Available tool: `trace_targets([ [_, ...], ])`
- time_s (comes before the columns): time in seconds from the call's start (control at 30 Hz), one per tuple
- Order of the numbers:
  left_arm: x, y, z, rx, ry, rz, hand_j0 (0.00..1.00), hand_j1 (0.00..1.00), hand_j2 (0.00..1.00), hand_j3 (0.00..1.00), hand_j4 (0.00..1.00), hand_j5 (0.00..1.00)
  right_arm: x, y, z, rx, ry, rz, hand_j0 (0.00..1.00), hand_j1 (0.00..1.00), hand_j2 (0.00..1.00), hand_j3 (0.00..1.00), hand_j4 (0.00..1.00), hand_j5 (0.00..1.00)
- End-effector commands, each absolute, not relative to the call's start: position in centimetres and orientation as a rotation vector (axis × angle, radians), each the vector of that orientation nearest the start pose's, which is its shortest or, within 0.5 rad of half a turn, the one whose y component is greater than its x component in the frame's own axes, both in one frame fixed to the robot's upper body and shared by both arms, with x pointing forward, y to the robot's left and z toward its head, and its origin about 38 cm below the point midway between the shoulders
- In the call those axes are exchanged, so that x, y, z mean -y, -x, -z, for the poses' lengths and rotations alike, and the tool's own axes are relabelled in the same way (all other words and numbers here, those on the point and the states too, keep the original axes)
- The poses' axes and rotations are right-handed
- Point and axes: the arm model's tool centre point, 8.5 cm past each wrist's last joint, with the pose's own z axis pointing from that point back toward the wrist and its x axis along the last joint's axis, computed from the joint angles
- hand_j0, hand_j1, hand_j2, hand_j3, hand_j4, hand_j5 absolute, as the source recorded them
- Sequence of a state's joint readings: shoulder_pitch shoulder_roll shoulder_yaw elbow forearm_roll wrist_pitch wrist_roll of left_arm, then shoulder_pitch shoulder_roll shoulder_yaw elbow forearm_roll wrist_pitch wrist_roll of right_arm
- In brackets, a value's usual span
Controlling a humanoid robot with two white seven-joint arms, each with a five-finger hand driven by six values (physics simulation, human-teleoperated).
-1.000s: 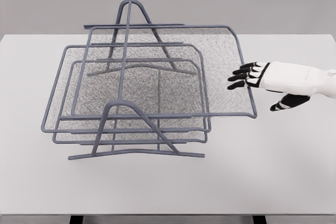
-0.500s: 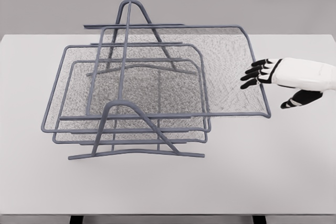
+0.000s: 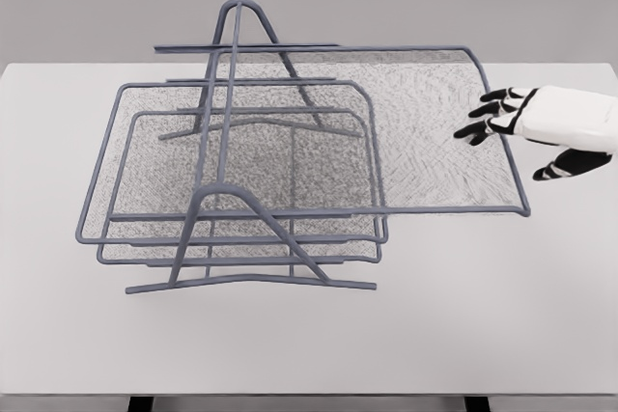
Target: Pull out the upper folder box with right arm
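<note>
The upper folder box (image 3: 425, 132) is a grey wire-mesh tray sticking out to the right of the grey wire rack (image 3: 238, 192). About half of it is past the rack's right side. My right hand (image 3: 510, 147) comes in from the right edge. Its black fingers (image 3: 492, 113) are curled over the tray's right rim, with the thumb below and outside the rim. Two lower trays (image 3: 241, 156) sit fully inside the rack. My left arm does not show.
The rack stands at the centre left of a white table (image 3: 463, 315). Its two arch-shaped end frames rise at the front and back. Bare table surface lies to the right of and in front of the rack.
My right hand has moved right and slightly up, drawing the upper tray further out of the rack. The rack and lower trays have stayed put.
</note>
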State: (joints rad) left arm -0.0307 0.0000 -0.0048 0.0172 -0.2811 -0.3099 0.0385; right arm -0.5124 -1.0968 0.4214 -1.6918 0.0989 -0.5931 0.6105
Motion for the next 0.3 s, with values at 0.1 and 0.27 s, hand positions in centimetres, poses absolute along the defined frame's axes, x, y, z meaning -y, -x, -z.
trace_targets([
  [0.1,-26.5,-4.6,25.7,0.314,-0.081,0.291,1.00,1.00,1.00,1.00,1.00,1.00,36.2,-37.5,-31.0,1.429,0.447,-2.112,1.00,1.00,1.00,1.00,1.00,1.00],
  [0.27,-26.5,-4.6,25.7,0.314,-0.081,0.291,1.00,1.00,1.00,1.00,1.00,1.00,36.1,-37.5,-31.8,1.479,0.427,-2.076,1.00,1.00,1.00,1.00,1.00,1.00],
])
